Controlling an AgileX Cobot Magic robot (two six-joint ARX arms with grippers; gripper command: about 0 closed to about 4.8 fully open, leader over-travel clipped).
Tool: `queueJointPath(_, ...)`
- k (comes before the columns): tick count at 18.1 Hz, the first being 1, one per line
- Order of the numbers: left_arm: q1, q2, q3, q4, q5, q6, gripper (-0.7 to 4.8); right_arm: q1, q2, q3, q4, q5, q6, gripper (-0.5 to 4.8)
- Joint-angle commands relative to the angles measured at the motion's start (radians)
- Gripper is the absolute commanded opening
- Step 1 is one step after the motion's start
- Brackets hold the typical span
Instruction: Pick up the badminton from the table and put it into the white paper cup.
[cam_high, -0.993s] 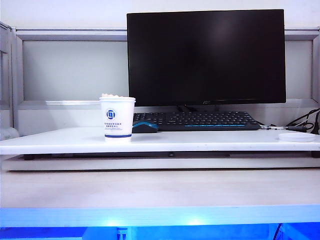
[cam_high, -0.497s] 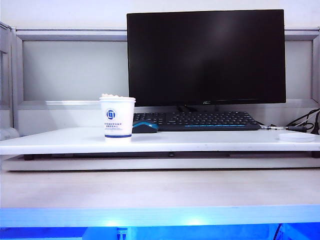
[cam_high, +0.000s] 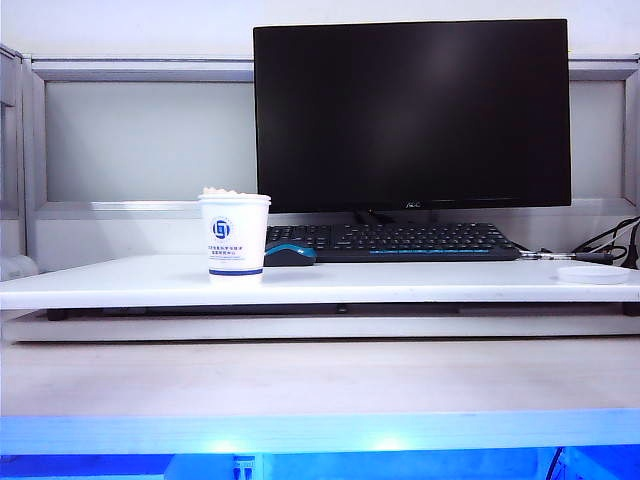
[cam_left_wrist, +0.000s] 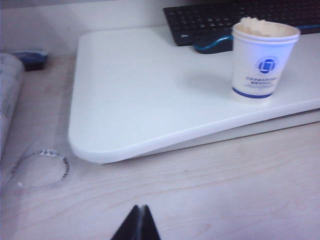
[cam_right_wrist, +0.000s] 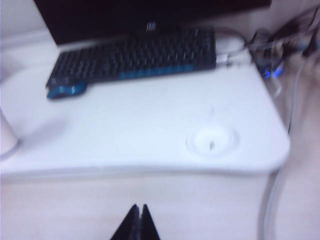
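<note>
Jaws of both the left gripper (cam_left_wrist: 138, 220) and right gripper (cam_right_wrist: 138, 220) were pressed together, empty, off the white desk (cam_high: 420, 280); nothing shifted in the exterior view, cream-feathered badminton (cam_high: 222, 191) sitting inside the white paper cup (cam_high: 236, 240), task apparently finished.

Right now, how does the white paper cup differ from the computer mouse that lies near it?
The white paper cup stands upright and tall; the mouse lies low and flat. The cup is white with a blue logo and band; the mouse is black with blue trim. The cup holds the badminton, whose feathers show above the rim; the mouse holds nothing. Both rest on the table. No gripper touches either.
</note>
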Motion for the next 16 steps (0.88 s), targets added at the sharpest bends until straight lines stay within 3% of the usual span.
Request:
queueJointPath(1,0.0,0.0,0.001,-0.012,-0.042,0.028,-0.05,0.0,-0.043,-0.075,0.058,0.006,0.001,-0.08)
queueJointPath(16,0.0,0.0,0.0,-0.018,-0.251,0.05,-0.05,-0.002,-0.156,-0.293,0.121,0.024,-0.037,-0.08)
